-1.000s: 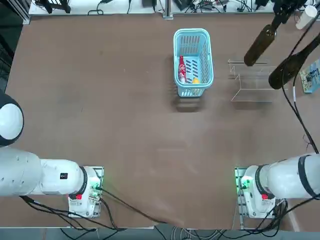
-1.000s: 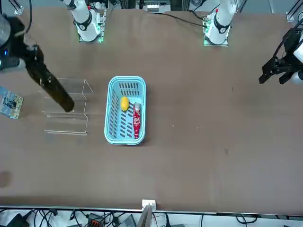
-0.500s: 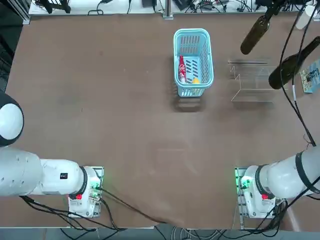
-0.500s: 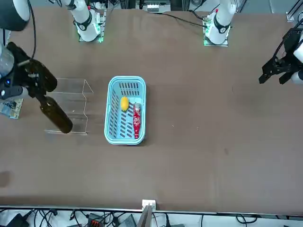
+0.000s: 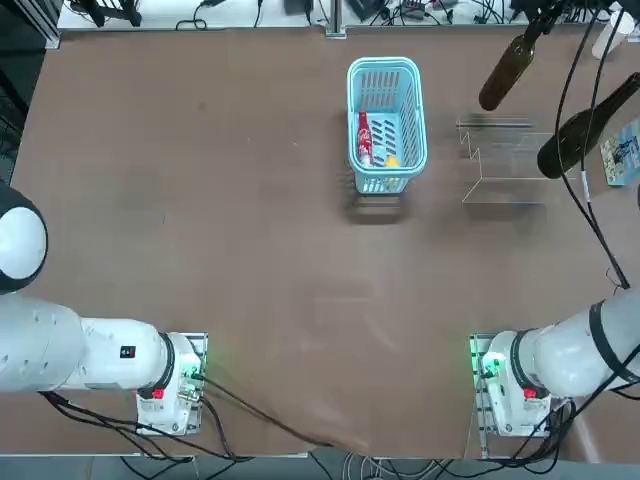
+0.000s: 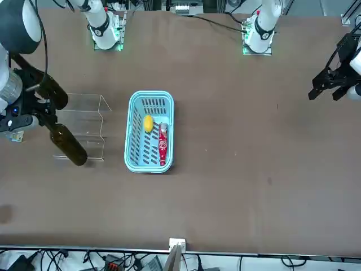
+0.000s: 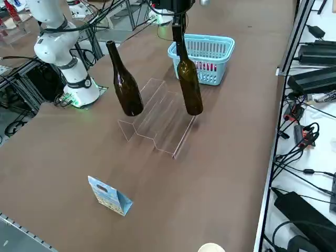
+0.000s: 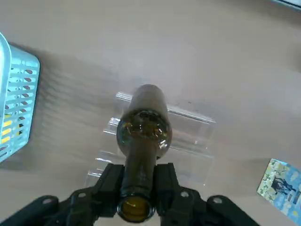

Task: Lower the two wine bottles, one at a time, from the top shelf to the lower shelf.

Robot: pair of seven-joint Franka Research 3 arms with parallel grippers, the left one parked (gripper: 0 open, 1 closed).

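Note:
My right gripper [image 7: 176,18] is shut on the neck of one dark olive wine bottle [image 7: 189,84], which hangs nearly upright. Its base is low over the side of the clear acrylic stand [image 7: 157,128] that faces away from the robot, the lower shelf; contact cannot be told. The wrist view looks down the held bottle [image 8: 143,132] between the fingers [image 8: 165,181], with the stand [image 8: 195,129] beneath. The other wine bottle [image 7: 125,84] stands on the robot-side tier, the top shelf. From overhead, the held bottle [image 5: 505,70] lies beyond the stand [image 5: 505,190] and the standing bottle [image 5: 580,130] is at its right end.
A light-blue basket [image 5: 383,62] holding a small red bottle [image 5: 364,138] and a yellow item [image 6: 148,123] sits left of the stand in the top view. A folded picture card [image 7: 107,195] stands near the table's right edge.
The held bottle has moved away from the robot, off the upper tier, and come down over the far side of the stand. The other bottle has not moved.

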